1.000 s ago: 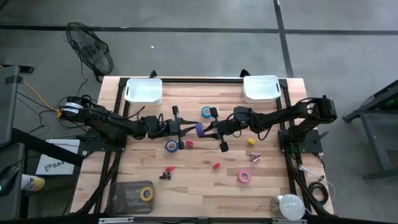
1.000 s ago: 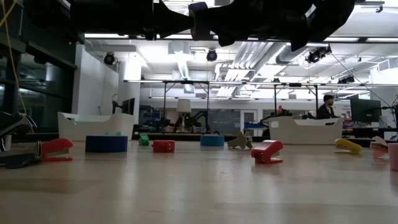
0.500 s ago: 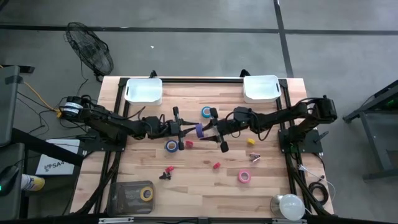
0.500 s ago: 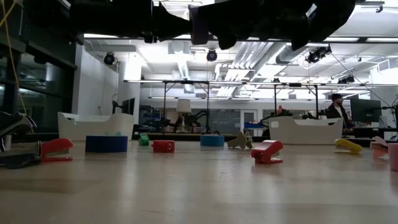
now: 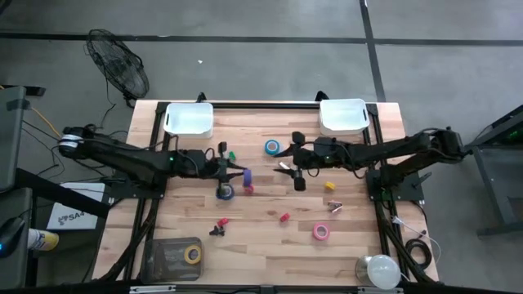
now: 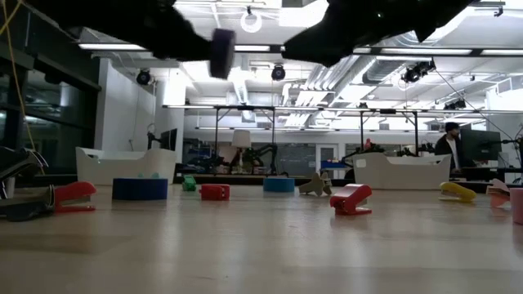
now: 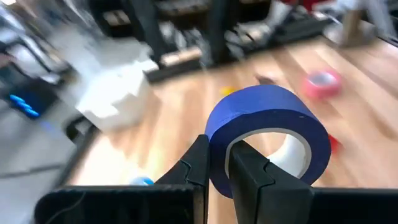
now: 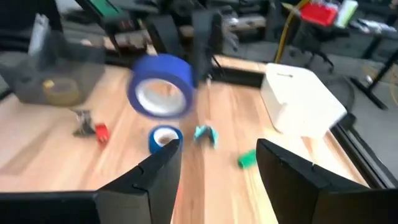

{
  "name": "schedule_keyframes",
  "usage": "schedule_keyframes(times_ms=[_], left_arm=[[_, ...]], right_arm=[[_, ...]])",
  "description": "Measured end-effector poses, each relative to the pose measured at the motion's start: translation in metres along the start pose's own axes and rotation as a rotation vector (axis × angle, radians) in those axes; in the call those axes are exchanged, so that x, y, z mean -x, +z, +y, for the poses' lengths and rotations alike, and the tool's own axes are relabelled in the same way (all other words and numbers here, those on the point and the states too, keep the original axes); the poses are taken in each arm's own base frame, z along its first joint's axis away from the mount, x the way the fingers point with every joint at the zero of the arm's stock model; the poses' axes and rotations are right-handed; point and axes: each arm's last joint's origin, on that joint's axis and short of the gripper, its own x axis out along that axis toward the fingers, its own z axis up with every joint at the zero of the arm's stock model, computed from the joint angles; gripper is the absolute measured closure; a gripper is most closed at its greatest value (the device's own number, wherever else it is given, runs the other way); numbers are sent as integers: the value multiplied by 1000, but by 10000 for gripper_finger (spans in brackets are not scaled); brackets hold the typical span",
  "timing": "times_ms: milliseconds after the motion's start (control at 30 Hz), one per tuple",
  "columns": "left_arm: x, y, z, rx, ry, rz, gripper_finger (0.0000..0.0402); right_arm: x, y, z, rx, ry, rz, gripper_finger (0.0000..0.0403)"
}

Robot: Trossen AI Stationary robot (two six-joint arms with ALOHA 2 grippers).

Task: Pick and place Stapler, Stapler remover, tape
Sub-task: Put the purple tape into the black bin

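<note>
My left gripper [image 5: 238, 175] is shut on a blue tape roll [image 5: 246, 175], held high over the table's middle. The same roll [image 8: 160, 84] shows ahead of my right gripper [image 8: 217, 177]. That gripper [image 5: 286, 167] hangs open and empty a little to the roll's right. Two more blue tape rolls [image 5: 225, 191] [image 5: 271, 148] and a pink one [image 5: 321, 232] lie flat on the table. A small red stapler [image 6: 350, 198] and a stapler remover [image 5: 219, 226] rest nearer the front. My left gripper pinches the roll's wall [image 7: 217, 140] between its two fingers, one finger [image 7: 252, 177] inside the pale centre hole and the other [image 7: 196, 165] outside. The fingers reach nearly level from the table's left. The roll stands on edge beyond the fingertips, lifted clear of the table.
Two white bins [image 5: 189, 119] [image 5: 342, 115] stand at the far edge. Small red [image 5: 248, 189], green [image 5: 232, 154] and yellow [image 5: 329, 186] blocks lie around the middle. A clear box [image 5: 173, 257] sits at the front left, a lamp [image 5: 376, 269] at the front right.
Both grippers met at the blue roll over the middle. My right gripper has opened, let go of it and drawn back toward the table's right edge. My left gripper has kept the roll, carried it toward the left and tipped down a little from level.
</note>
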Motion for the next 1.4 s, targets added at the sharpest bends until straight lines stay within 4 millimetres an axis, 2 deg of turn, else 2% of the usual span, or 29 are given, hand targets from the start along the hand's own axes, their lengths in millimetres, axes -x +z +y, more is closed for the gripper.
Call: schedule_keyframes(times_ms=[300, 567, 700, 900, 1133, 1400], left_arm=[[43, -8, -7, 159, -353, 240, 372], [72, 29, -27, 197, -435, 440, 372], [81, 34, -47, 228, -431, 529, 372], [92, 25, -87, 314, -422, 685, 372], [101, 24, -134, 428, -499, 722, 372], [111, 8, -170, 500, -474, 865, 372]], right_arm=[[2, -9, 1, 1, -7, 106, 202], [3, -13, 1, 1, -2, 143, 205], [3, -14, 1, 2, -4, 157, 207], [5, -20, 0, 10, -70, 233, 206], [10, -23, 0, -22, -71, 290, 207], [15, -21, 0, -39, -63, 296, 210]])
